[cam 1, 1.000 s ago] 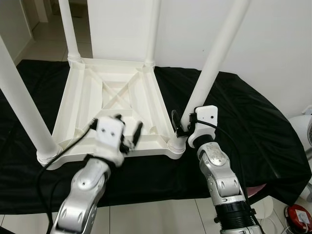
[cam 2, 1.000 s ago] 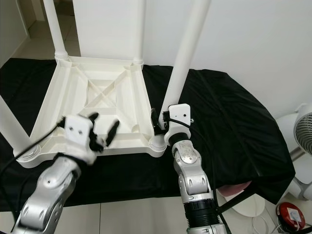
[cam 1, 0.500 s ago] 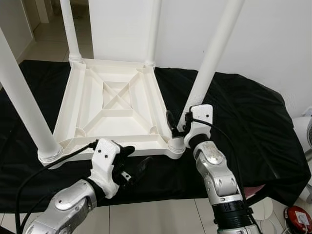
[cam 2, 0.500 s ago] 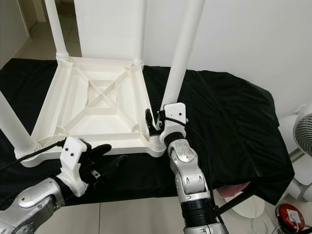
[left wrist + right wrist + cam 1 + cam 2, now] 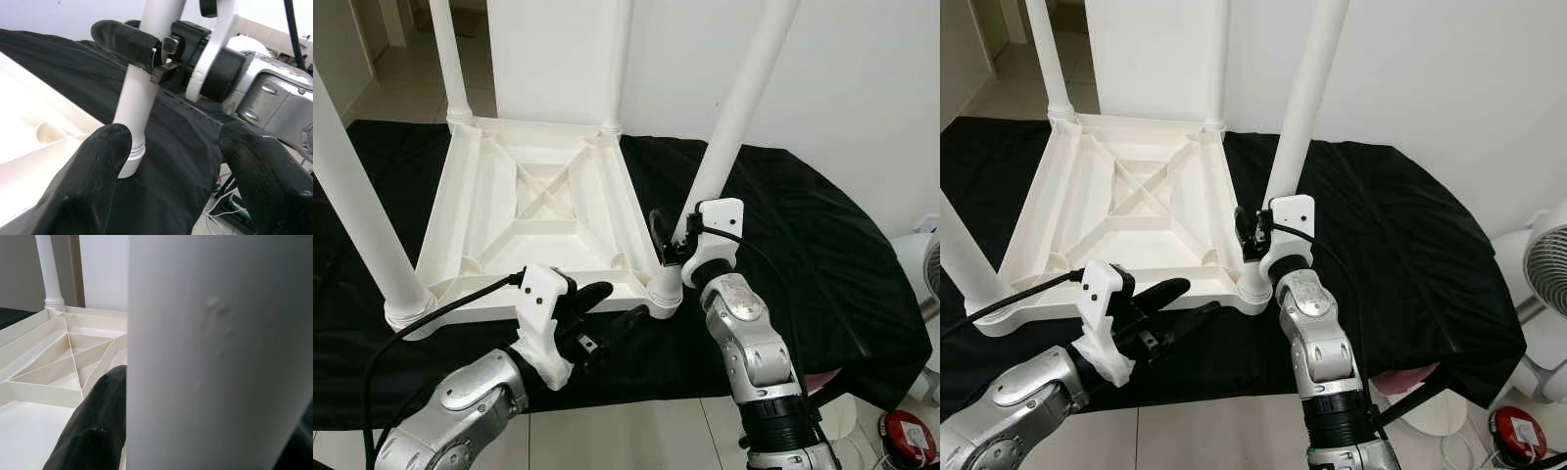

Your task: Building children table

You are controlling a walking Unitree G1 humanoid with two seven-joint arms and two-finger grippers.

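Note:
A white children's table (image 5: 489, 206) lies upside down on a black cloth, its legs pointing up. My right gripper (image 5: 674, 235) is shut on the near-right table leg (image 5: 734, 117), just above its socket at the table's front corner. In the right wrist view that leg (image 5: 220, 352) stands against one black finger (image 5: 98, 431). My left gripper (image 5: 625, 301) hovers open at the table's front edge, fingers aimed toward that leg's base. In the left wrist view, the leg (image 5: 139, 98) and my right gripper show between the spread fingers (image 5: 98, 166).
Three more legs stand up: near-left (image 5: 357, 206), far-left (image 5: 450, 59), far-right (image 5: 619, 59). The black cloth (image 5: 822, 255) spreads wide to the right. A white fan (image 5: 1542, 274) and a red object (image 5: 913, 438) sit on the tiled floor at the right. A white wall rises behind.
My left gripper drew back from over the table's underside to its front edge, then turned its open fingers toward the near-right leg. The right gripper stayed on the leg.

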